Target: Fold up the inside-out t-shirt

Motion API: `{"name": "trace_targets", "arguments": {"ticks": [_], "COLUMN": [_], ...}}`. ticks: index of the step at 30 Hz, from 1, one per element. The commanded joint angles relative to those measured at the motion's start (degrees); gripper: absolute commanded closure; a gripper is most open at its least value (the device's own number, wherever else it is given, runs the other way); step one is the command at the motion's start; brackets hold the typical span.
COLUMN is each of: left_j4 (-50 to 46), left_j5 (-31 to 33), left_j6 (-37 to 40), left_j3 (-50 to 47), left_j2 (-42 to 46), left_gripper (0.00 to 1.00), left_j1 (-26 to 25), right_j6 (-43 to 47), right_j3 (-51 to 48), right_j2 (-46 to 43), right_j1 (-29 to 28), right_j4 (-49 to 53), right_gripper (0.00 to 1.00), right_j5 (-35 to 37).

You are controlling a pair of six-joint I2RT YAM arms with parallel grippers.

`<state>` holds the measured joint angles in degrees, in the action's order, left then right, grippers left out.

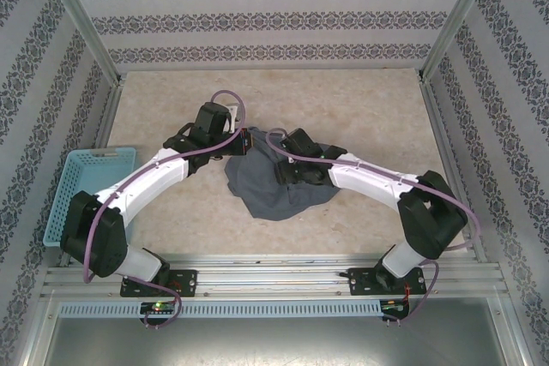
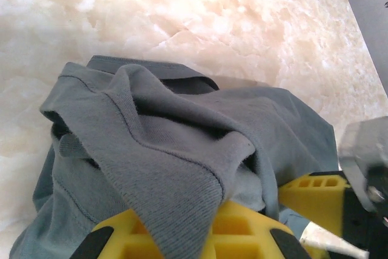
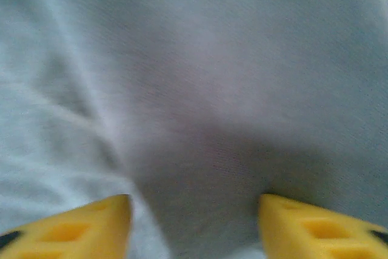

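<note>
Left gripper point(image 2: 188, 241) is closed on a fold of the inside-out t-shirt point(image 2: 182, 131), and grey cloth is pinched between its yellow fingers point(image 2: 236, 235) and draped over them. The right gripper point(image 3: 194, 216) is closing, with its jaws apart and pressed close to plain grey cloth, and nothing is gripped by it yet. The t-shirt is seen from above as a crumpled heap in the middle of the counter point(image 1: 360, 109), between the two arms. The step in hand is judged to be the first one: the cloth is being picked up to be spread flat, and no fold has been made. For the next move, a second hold is likely needed by the right gripper, well apart from the left one, so that the cloth can be pulled open between them. A stitched edge point(image 2: 130, 68) is shown in the left wrist view, and it could be followed to find a corner. Bare counter is left on the far side and on both sides of the heap, so room for spreading is there. The blue basket point(image 1: 86, 186) stands at the left, well apart from the cloth
</note>
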<state>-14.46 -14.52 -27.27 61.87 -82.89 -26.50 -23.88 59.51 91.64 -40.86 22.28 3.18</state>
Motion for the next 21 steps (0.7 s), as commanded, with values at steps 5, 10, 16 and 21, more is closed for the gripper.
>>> {"name": "trace_targets", "arguments": {"ticks": [5, 10, 16, 21], "left_j4": [-3.42, -5.65, -2.34, -2.28], "left_j5": [2.60, 3.72, -0.66, -2.31], "left_j6": [0.90, 1.76, 0.03, -0.76], "left_j3": [1.66, -0.47, -4.08, -2.24], "left_j2": [5.32, 10.42, 11.96, 5.01], "left_gripper": [1.00, 1.00, 1.00, 1.00], "left_j1": [1.48, 3.71, 6.20, 6.25], "right_j6": [1.67, 5.21, 1.96, 1.12], "right_j3": [-0.59, -5.07, -9.75, -4.68], "right_j2": [-6.54, -19.50, -20.81, -7.36], "right_j1": [5.17, 9.42, 12.04, 16.31], "right_j4": [0.79, 0.32, -5.32, -7.98], "right_gripper": [0.96, 1.00, 1.00, 1.00], "right_j5": [7.51, -6.51, -21.71, -17.53]}}
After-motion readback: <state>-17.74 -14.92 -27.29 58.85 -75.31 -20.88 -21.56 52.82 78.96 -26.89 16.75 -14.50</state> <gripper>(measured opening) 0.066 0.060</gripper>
